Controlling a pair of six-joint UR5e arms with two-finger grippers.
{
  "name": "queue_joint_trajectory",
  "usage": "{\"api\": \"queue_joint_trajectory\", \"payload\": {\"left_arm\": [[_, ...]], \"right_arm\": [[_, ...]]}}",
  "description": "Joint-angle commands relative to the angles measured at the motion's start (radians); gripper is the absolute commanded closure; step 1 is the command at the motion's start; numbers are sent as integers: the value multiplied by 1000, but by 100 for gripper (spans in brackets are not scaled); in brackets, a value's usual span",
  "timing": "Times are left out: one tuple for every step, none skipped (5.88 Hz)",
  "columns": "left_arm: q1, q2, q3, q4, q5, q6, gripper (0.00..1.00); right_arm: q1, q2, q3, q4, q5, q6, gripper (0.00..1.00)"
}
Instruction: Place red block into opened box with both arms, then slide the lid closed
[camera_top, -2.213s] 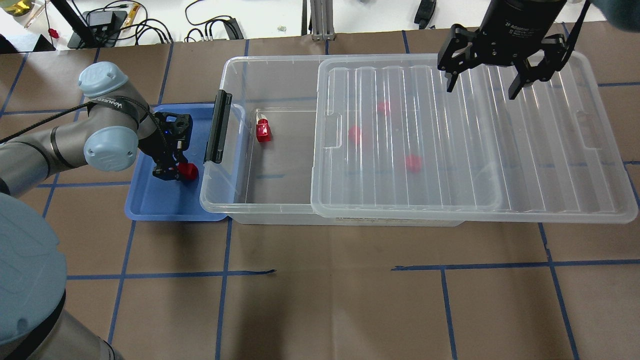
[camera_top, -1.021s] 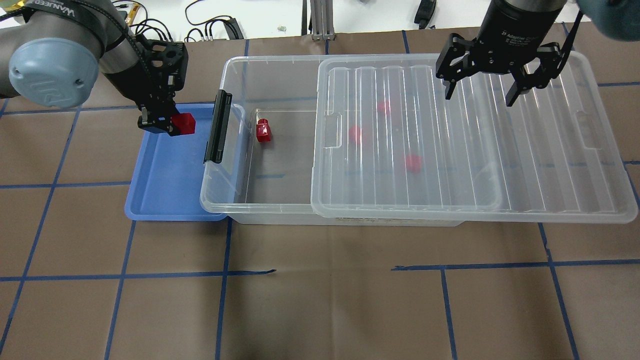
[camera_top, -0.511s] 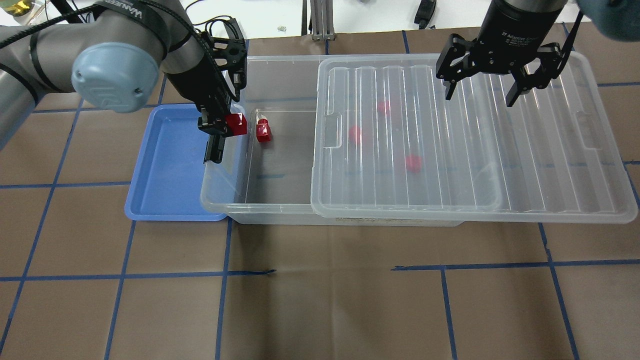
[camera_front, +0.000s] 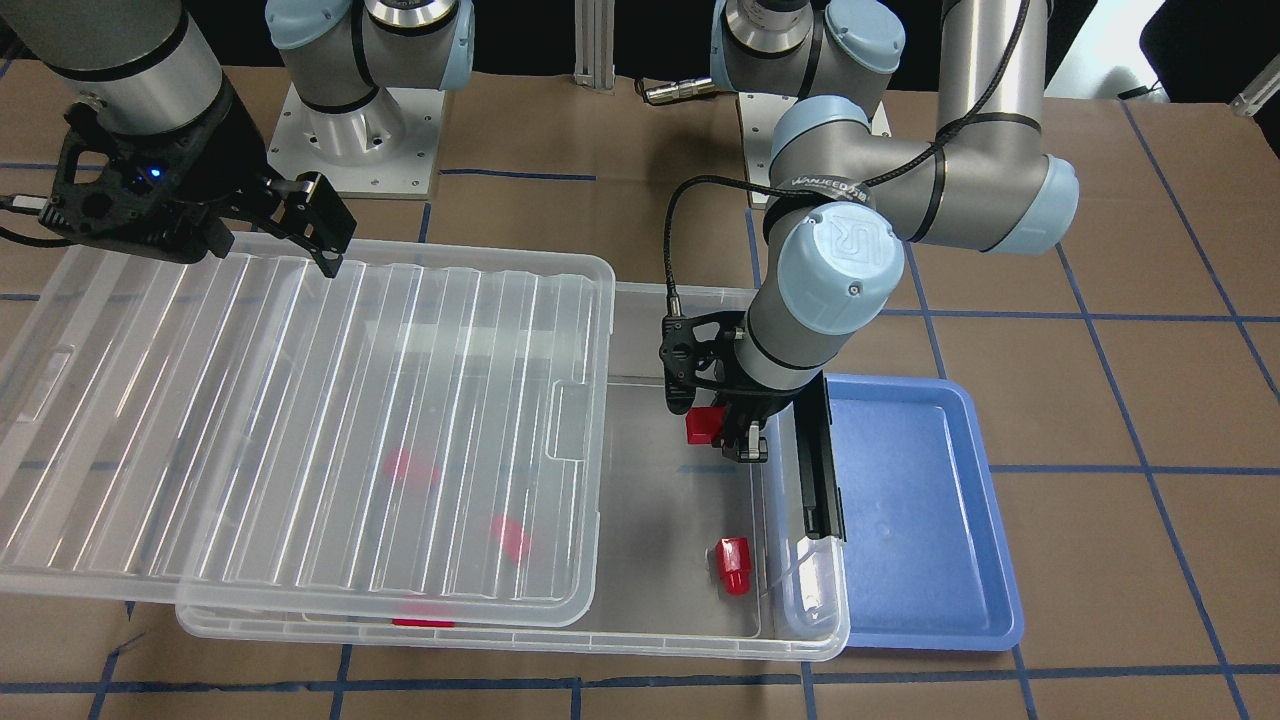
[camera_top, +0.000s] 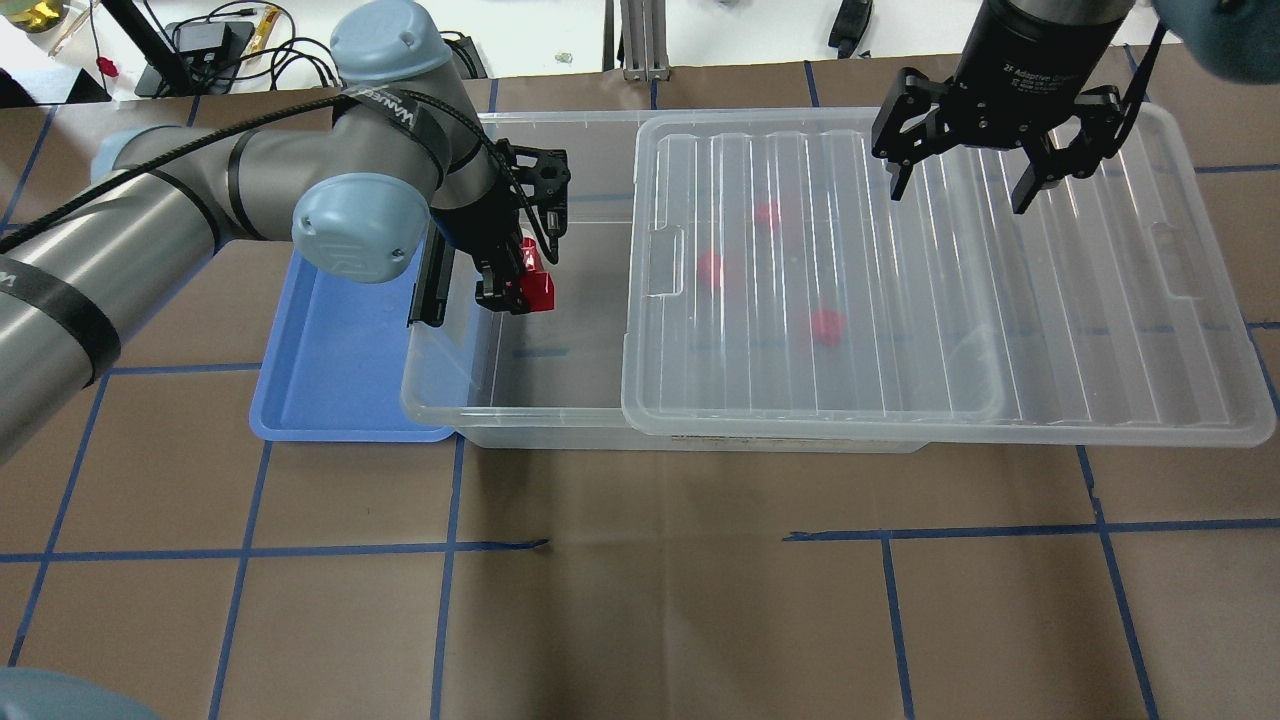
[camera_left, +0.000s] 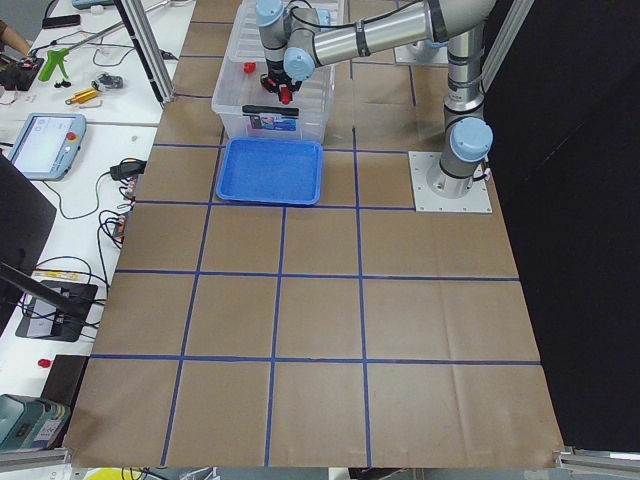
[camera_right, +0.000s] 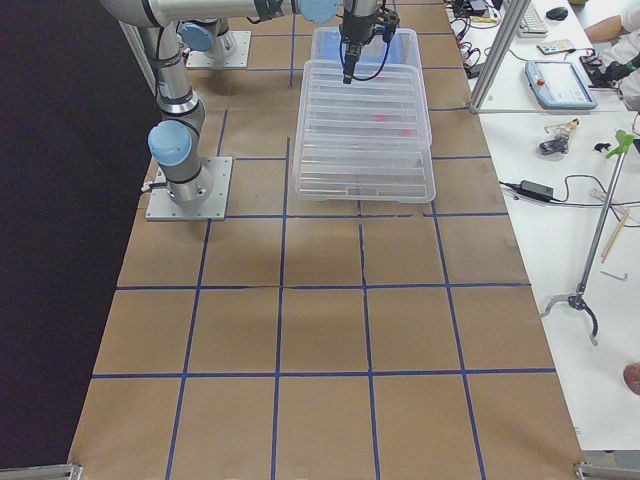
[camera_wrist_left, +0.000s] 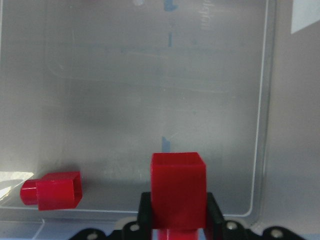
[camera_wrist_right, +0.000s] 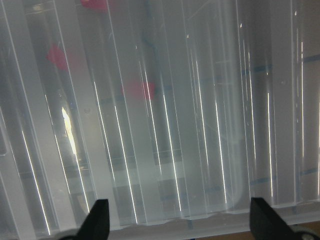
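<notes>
Over the open box (camera_top: 440, 402) end, left claw (camera_top: 512, 295) grips a red block (camera_top: 540, 291); right claw (camera_top: 960, 190) gapes above lid (camera_top: 900, 350).

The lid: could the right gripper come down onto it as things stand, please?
Probably yes: the right gripper hangs open above the ridged lid, nothing between them, and the left gripper holds its red block over the uncovered end of the box.

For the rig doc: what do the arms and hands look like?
The left arm and right arm are silver-grey tubes with light blue joint caps; a black cable and white-lettered black strap run along the left. The left hand and right hand are black, two-fingered; the right's body has white print.
</notes>
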Motion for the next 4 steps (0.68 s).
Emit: {"api": "queue_joint_trajectory", "payload": {"left_arm": [[-8, -73, -32, 106, 1, -1, 97], [-8, -104, -34, 145, 4, 1, 96], [-8, -127, -32, 163, 9, 2, 89], [-6, -134, -32, 165, 9, 5, 53]], "right_arm": [[0, 0, 0, 0, 0, -1, 0], [0, 0, 0, 0, 0, -1, 0], [0, 0, 0, 0, 0, -1, 0], [0, 0, 0, 0, 0, -1, 0]]}}
